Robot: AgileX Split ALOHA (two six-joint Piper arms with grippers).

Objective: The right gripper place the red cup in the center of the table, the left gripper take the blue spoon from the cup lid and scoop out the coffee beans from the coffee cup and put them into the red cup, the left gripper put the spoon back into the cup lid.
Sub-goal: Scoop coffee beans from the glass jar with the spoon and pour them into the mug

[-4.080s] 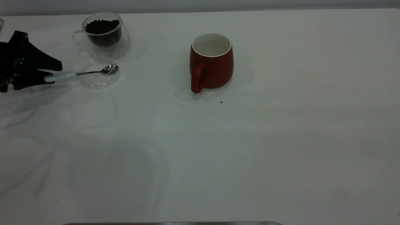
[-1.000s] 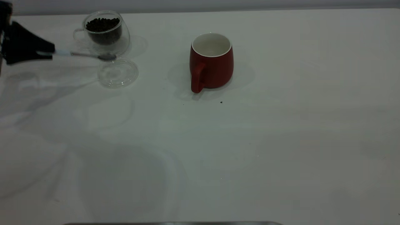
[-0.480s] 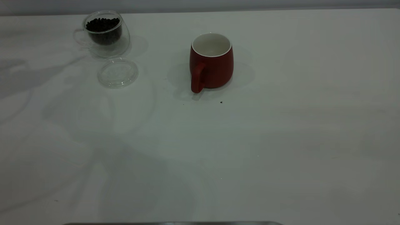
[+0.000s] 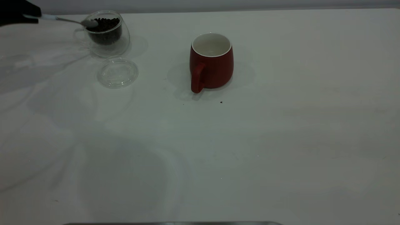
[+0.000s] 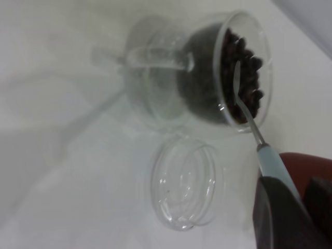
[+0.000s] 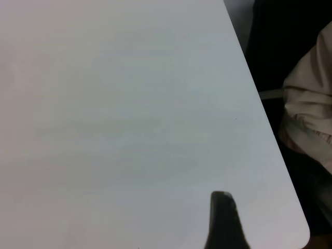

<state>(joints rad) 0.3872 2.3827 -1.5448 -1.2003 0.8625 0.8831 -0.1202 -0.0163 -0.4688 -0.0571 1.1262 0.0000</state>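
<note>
My left gripper (image 4: 34, 17) clamps the spoon (image 4: 67, 20) by its blue handle at the far left, bowl held above the beans (image 4: 104, 24) in the glass cup (image 4: 107, 37). The lid (image 4: 117, 72) lies bare just in front. The red cup (image 4: 212, 62) stands mid-table. My right gripper (image 6: 224, 220) hovers over a table (image 6: 129, 129) corner; its state I cannot tell.

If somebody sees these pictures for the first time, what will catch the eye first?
The red cup stands alone near the middle of the white table, open and empty. At the far left, the left gripper holds the blue spoon with its bowl above the coffee beans in the coffee cup, with the cup lid lying bare beside it.
</note>
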